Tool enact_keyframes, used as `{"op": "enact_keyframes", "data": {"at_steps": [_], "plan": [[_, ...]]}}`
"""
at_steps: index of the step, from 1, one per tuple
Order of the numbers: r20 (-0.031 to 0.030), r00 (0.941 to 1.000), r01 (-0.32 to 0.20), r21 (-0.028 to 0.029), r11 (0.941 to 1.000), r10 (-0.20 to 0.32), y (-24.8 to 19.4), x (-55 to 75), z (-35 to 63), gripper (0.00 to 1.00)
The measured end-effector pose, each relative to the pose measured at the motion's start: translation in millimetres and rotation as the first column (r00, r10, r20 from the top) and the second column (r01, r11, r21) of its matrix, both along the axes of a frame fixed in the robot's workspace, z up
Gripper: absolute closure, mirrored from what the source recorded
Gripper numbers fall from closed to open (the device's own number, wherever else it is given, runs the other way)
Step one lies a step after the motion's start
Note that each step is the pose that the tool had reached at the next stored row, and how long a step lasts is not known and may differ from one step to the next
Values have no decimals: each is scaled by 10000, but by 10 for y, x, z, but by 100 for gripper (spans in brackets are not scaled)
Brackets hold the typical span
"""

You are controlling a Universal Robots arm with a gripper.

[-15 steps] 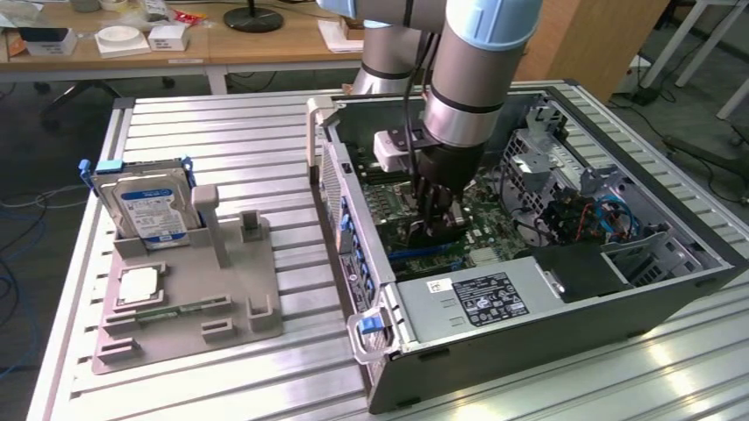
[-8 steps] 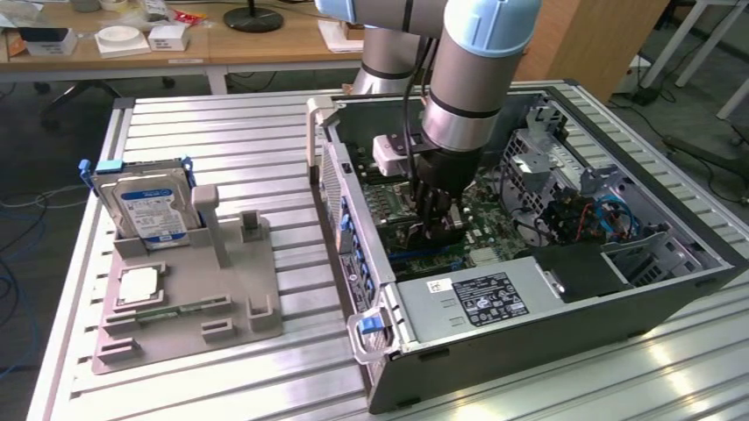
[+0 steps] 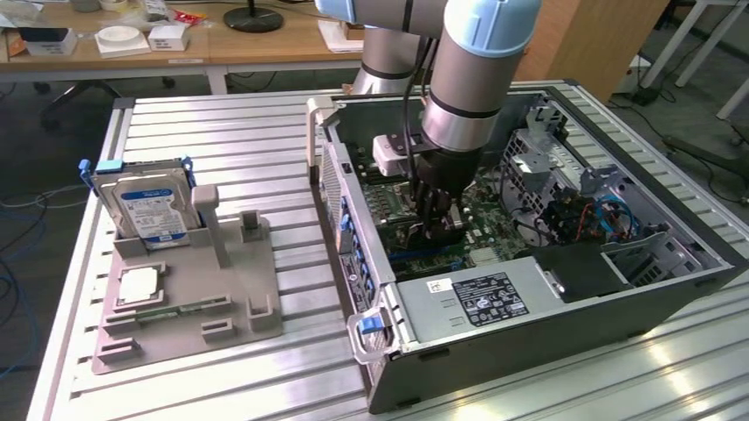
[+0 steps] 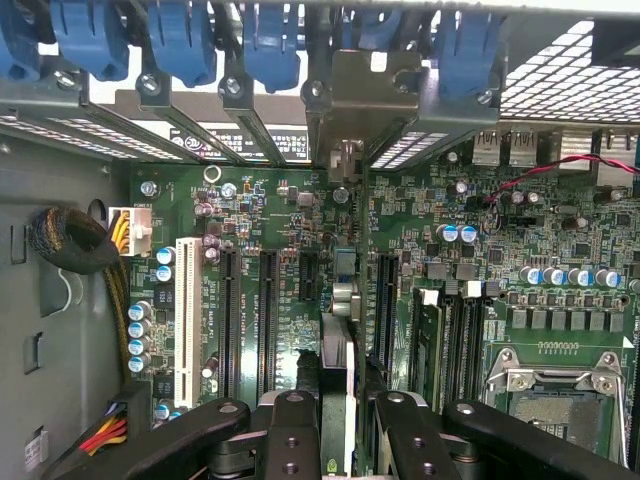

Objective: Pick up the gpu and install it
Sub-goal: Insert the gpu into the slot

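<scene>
The gripper [image 3: 443,235] reaches down inside the open computer case [image 3: 655,281], which lies on the worktop toward its right edge in the exterior view, and its fingers [image 4: 300,425] are clamped on the gpu [image 4: 337,390], held edge-on above the motherboard [image 4: 560,240] slots. The card looks light, stiff and fragile, so it is best gripped by its long top edge. The wrist view shows the gpu's bracket [image 4: 350,110] lined up with the rear slot openings; the exterior view shows the hard drive [image 3: 146,210] left in the grey holder [image 3: 240,298].

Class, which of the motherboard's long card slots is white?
The white slot beside the capacitor row, nearest the cable bundle; the other slots are black.
</scene>
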State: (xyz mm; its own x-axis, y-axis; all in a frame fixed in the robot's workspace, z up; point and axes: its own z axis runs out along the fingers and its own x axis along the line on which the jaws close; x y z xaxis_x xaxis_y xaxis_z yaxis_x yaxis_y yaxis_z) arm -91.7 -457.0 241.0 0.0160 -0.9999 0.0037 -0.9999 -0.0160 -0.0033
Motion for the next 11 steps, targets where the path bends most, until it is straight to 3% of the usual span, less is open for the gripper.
{"op": "enact_keyframes", "data": {"at_steps": [11], "plan": [[-1, 10000, 0, -2, 10000, 0, 0, 0, -16, 73]]}}
